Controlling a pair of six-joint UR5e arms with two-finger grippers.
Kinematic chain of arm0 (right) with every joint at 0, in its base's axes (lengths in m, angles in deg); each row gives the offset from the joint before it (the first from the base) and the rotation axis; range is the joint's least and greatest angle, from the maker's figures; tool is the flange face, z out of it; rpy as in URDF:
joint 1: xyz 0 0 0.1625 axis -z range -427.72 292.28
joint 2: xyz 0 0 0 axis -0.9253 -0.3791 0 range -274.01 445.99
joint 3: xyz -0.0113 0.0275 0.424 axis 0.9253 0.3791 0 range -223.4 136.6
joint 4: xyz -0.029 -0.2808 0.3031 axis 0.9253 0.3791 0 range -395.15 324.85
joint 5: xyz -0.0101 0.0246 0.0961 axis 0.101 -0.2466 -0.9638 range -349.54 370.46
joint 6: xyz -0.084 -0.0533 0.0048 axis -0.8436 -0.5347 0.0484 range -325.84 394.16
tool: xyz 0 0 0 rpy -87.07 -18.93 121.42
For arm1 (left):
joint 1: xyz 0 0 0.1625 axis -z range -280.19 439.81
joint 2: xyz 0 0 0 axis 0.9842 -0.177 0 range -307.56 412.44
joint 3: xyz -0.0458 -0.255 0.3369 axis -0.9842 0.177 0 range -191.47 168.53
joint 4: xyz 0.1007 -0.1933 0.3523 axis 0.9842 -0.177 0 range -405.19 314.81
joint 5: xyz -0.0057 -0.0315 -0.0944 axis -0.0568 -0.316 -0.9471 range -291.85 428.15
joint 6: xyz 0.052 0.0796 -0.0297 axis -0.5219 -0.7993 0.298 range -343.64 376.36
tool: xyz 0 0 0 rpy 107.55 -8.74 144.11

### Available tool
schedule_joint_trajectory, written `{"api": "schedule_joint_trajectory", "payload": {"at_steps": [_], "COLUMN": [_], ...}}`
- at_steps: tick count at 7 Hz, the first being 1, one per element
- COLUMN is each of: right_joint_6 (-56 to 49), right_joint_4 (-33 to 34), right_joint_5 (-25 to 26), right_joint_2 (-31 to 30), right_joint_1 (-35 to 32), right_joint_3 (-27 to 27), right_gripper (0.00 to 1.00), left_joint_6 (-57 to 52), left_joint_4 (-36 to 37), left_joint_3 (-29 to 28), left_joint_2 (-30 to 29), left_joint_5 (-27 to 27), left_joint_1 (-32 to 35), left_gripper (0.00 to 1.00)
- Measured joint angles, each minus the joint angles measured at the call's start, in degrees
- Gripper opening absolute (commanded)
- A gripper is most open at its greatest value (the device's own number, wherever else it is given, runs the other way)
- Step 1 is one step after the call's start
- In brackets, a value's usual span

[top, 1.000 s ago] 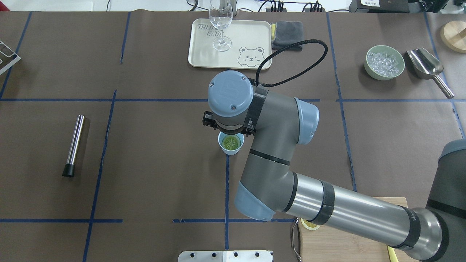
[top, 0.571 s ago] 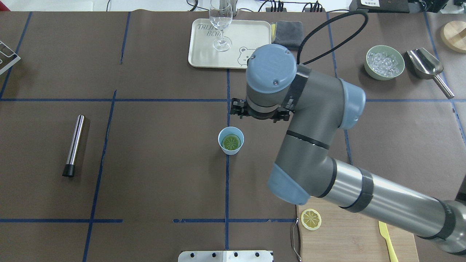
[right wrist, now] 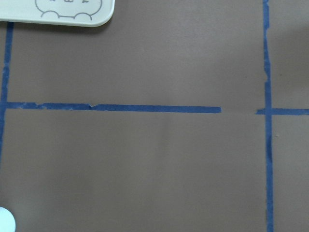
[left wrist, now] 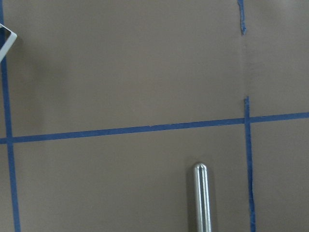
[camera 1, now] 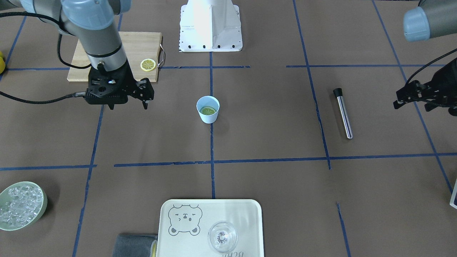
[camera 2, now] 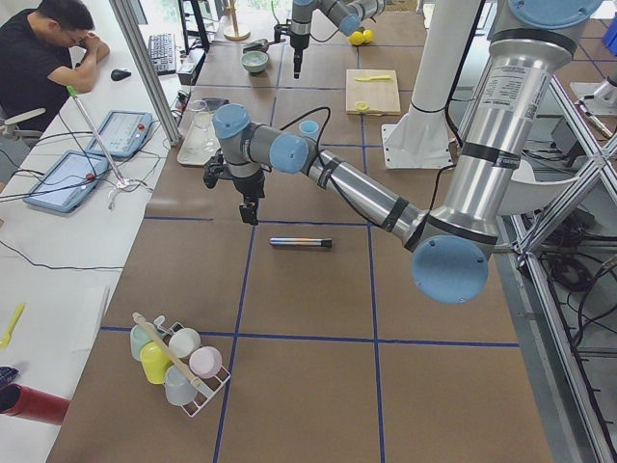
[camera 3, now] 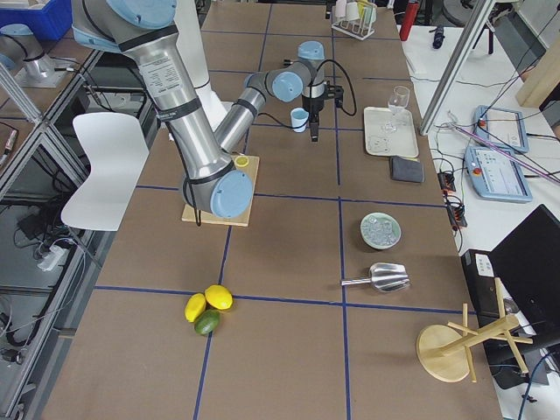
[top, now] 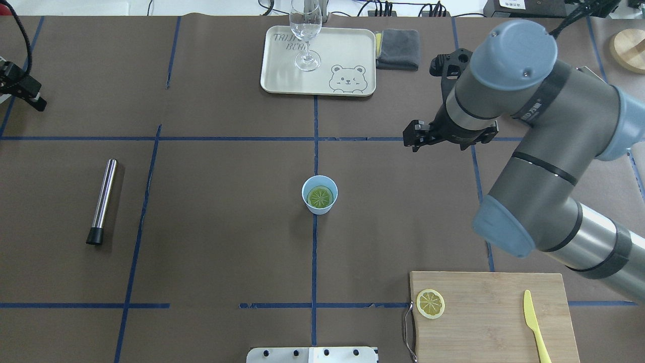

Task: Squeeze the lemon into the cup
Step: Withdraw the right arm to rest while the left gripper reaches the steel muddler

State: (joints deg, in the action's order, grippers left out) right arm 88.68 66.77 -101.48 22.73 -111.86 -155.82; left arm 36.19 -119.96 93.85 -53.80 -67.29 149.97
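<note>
The light-blue cup stands upright at the table's centre on a blue tape line; it also shows in the front view. The lemon lies inside it with its cut face up. My right gripper is open and empty, well away from the cup toward my right, hanging above the bare table. In the overhead view its wrist hides most of it. My left gripper hangs far to my left, with its fingers spread and empty. The cup's rim just shows in the right wrist view.
A thin lemon slice and a yellow knife lie on the cutting board. A steel muddler lies at the left. A tray with a clear glass, a grey cloth, a bowl of ice and a scoop stand at the back.
My right arm has swung from above the cup to the right and back. The lemon stays in the cup. My left gripper has come into the overhead view's left edge.
</note>
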Motion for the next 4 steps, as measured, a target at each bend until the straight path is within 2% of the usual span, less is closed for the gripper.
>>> {"api": "schedule_joint_trajectory", "payload": {"at_steps": [2,4], "right_joint_6": [-9.2,-18.2], "right_joint_4": [-1.2,-4.3], "right_joint_5": [-6.0,-13.3], "right_joint_2": [-4.9,-10.0], "right_joint_1": [-7.0,-14.7], "right_joint_3": [-1.1,-0.9], "right_gripper": [1.00,1.00], "left_joint_6": [2.1,3.2], "left_joint_4": [0.6,-2.3], "left_joint_3": [-1.8,-6.3], "left_joint_2": [-1.2,-1.4], "left_joint_5": [-0.1,-1.3], "left_joint_1": [-5.7,-9.4], "left_gripper": [1.00,1.00]}}
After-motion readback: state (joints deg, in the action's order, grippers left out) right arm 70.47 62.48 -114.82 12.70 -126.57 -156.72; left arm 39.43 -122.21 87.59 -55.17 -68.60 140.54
